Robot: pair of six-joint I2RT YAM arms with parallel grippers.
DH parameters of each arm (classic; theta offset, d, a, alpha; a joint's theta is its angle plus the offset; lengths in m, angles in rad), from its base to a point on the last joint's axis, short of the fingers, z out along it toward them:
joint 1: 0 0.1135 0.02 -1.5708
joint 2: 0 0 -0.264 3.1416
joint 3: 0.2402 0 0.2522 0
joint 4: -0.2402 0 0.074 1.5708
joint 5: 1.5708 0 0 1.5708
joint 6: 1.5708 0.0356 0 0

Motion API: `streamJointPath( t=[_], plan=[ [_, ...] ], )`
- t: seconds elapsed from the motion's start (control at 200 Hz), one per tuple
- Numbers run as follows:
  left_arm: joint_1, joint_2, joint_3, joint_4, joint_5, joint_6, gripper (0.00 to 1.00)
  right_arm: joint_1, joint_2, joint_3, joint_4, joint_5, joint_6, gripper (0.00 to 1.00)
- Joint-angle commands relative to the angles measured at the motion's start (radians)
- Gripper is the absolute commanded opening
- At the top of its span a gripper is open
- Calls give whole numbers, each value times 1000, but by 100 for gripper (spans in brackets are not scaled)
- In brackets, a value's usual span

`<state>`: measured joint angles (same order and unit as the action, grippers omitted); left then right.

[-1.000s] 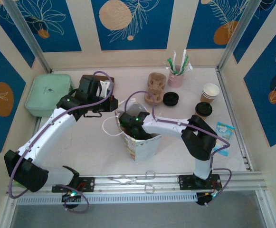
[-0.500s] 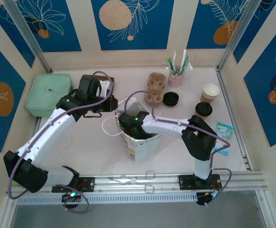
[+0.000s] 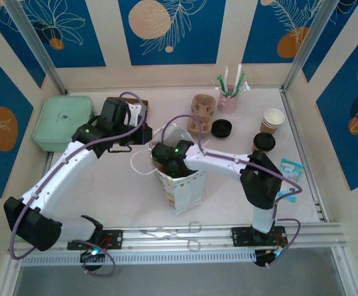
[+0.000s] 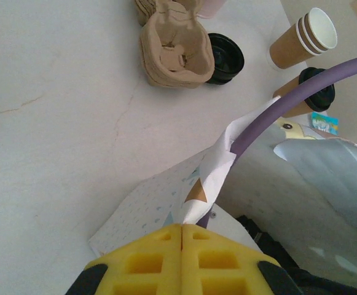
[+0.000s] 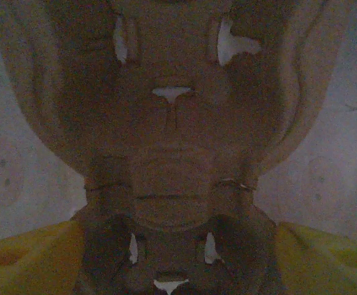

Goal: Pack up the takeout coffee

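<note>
Blue packet (image 3: 289,171) at the right edge of the tabletop (image 3: 111,185): print too small to read; paper bag (image 3: 185,188) shows a pattern of drops and triangles, no legible words.

Bag stands upright and open near mid-tabletop; inside it, a pulp carrier (image 5: 172,153) lies on the bottom, its cup wells holding nothing visible.

Right claw (image 5: 175,258) is down inside the bag, fingers well apart, one on each side of the carrier.

Left claw (image 4: 182,236): fingers together, clamped on the bag's upper edge.

Takeout coffee (image 3: 264,143), black lid on, stands on the tabletop right of the bag, well apart from it, just in front of a stack of open paper cups (image 3: 272,119).

Loose black lid (image 3: 221,127) lies beside a stack of carriers (image 3: 201,114); pink cup (image 3: 228,102) holds wrapped straws.
</note>
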<state>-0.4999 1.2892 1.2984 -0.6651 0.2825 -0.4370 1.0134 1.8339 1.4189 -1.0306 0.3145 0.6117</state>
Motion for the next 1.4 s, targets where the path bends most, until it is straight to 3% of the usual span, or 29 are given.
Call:
streamJointPath(
  t=[0.0,0.185,0.835,1.161,1.311,1.396],
  plan=[
    [-8,-21,12,21,-12,-3,0,7,-47,48,-64,13,9,86],
    [-8,-21,12,23,-23,-3,0,6,-81,89,-100,14,6,94],
    [-8,-28,9,34,-32,-11,0,23,-202,355,-213,49,-25,94],
    [-8,-48,18,61,-33,-11,0,34,-255,636,-268,162,-102,94],
    [-9,-68,18,82,-31,-6,0,1,-292,626,-241,281,-125,95],
    [-12,-80,18,99,-29,1,0,-45,-312,569,-216,285,-129,94]
  ],
)
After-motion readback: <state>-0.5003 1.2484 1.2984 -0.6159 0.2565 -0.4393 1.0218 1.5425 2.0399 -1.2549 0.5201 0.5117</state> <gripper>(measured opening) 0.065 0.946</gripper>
